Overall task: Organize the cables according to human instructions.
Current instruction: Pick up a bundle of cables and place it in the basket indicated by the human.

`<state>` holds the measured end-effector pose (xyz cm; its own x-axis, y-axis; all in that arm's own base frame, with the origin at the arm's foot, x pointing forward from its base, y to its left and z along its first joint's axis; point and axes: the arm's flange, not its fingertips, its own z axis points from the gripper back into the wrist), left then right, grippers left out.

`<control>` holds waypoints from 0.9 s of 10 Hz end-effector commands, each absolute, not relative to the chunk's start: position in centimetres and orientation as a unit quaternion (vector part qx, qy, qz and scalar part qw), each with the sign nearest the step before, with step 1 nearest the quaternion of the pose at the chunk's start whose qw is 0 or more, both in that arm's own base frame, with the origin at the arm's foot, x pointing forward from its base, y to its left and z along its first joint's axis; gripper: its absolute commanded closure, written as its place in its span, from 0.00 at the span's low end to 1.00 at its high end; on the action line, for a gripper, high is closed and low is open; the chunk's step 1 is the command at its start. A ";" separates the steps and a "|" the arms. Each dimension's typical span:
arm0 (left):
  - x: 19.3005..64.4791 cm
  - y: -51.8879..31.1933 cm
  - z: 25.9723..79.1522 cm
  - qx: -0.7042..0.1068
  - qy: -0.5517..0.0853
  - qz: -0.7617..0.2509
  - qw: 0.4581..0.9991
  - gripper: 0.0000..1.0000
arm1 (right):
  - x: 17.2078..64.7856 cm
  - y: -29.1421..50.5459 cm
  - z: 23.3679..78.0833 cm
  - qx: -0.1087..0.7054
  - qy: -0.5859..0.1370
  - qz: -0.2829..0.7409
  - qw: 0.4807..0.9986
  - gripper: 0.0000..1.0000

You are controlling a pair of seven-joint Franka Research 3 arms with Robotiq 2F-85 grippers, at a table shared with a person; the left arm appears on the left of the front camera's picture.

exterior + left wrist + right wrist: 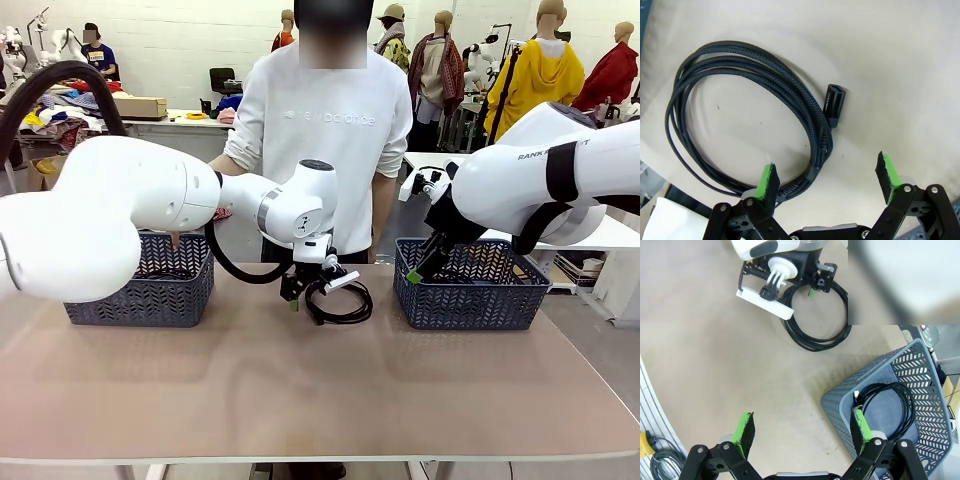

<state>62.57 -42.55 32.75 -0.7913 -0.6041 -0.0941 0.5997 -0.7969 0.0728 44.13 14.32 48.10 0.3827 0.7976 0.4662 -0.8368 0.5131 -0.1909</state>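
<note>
One cable coiled on surface between baskets; our left pincer spread over its rim, ready to grab. Right pincer apart by right basket holding second cable.

You see a coiled cable with a woven, matt black jacket; its plug looks like smooth dark plastic with faint print. The table is a matt beige surface with small dark specks. The fingers of the left gripper carry rough green pads on black metal-looking links. The basket is grey perforated plastic, and the arm shell is glossy white.
</note>
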 end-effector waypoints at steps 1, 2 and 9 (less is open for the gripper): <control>63.8 -43.0 32.6 0.062 -0.011 -0.949 0.309 0.00 | 44.1 14.3 48.2 0.036 -0.259 0.489 0.832 0.00; 63.9 -43.0 32.4 0.060 -0.010 -0.949 0.308 0.00 | 44.1 14.3 48.2 0.036 -0.259 0.489 0.832 0.00; 64.0 -43.0 32.2 0.050 -0.004 -0.950 0.309 0.58 | 44.1 14.3 48.2 0.036 -0.259 0.489 0.832 0.00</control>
